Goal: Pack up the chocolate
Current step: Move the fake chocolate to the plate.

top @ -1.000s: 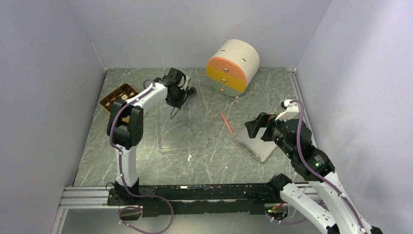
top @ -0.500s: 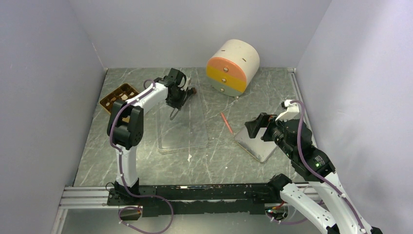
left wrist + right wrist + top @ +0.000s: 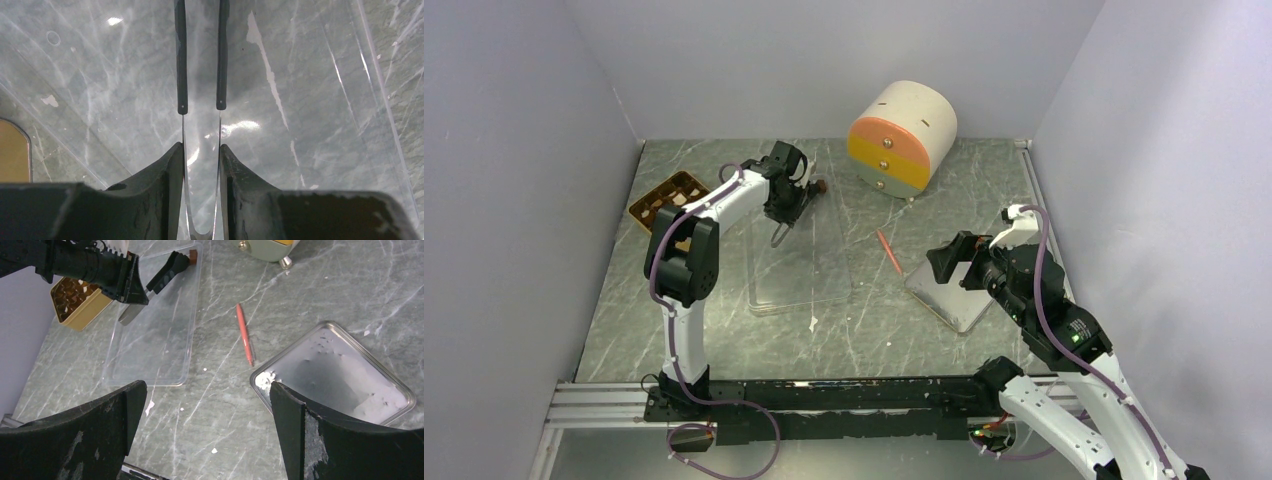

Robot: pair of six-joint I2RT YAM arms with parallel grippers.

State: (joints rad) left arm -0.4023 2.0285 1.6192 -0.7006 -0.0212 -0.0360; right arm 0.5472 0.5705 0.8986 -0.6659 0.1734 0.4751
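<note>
Room: lavender walls close in on a grey-green marble table (image 3: 874,330), with the two arms bolted at its near edge.
Far left: a golden tray (image 3: 637,211) sits by the wall. Several of its compartments hold chocolate (image 3: 74,291), in brown and cream pieces.
Left gripper (image 3: 200,150): the jaws are drawn in on a pair of steel tweezers (image 3: 181,75), clamping both blades near the hinge end. The black-sleeved tips reach out over a clear plastic tray (image 3: 799,270).
At the tips: one small brown cube (image 3: 192,255) sits right at the tweezer ends, by the clear tray's far edge. I cannot tell whether it is pinched or only touched.
Step in hand, as I judge it: setting chocolate down in the clear tray. Ease the squeeze to let the chocolate go, then draw the tweezers away.
Middle: an orange-red stick (image 3: 887,251) lies loose on the marble, apart from everything.
Right: the right gripper (image 3: 207,385) hangs above a metal tray (image 3: 949,305), jaws spread wide and holding nothing.
</note>
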